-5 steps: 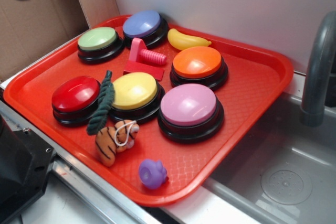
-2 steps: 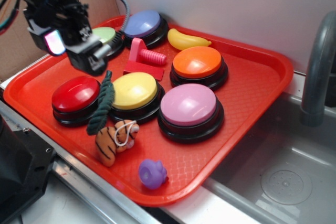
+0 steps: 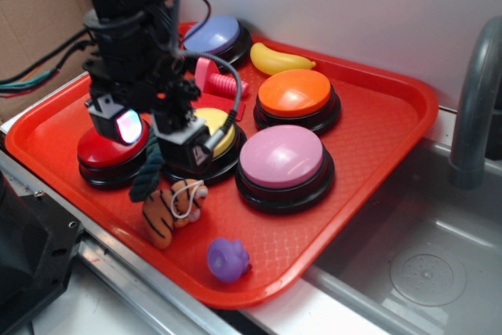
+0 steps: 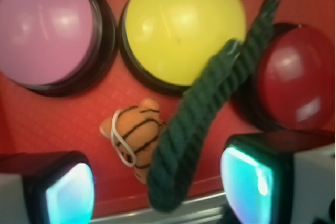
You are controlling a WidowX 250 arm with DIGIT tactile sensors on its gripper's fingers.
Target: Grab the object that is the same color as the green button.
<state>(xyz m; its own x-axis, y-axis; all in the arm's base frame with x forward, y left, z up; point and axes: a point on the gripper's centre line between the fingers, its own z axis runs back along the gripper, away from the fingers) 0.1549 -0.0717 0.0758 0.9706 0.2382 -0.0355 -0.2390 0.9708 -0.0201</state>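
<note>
The gripper (image 3: 153, 140) has come forward and down across the tray (image 3: 376, 154), from over the green button to just above the leaf strip (image 3: 147, 176). Its open fingers (image 4: 251, 182) now straddle the strip's near end (image 4: 181, 145), the tiger (image 4: 135, 136) just inside the left one. Its body now hides the green button.

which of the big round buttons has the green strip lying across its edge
The red button: the dark green strip overlaps its rim, beside the yellow button.

A red tray (image 3: 376, 154) carries domed buttons, a green strip (image 4: 194, 114), plush tiger (image 3: 171, 208) and banana (image 3: 278, 60).
</note>
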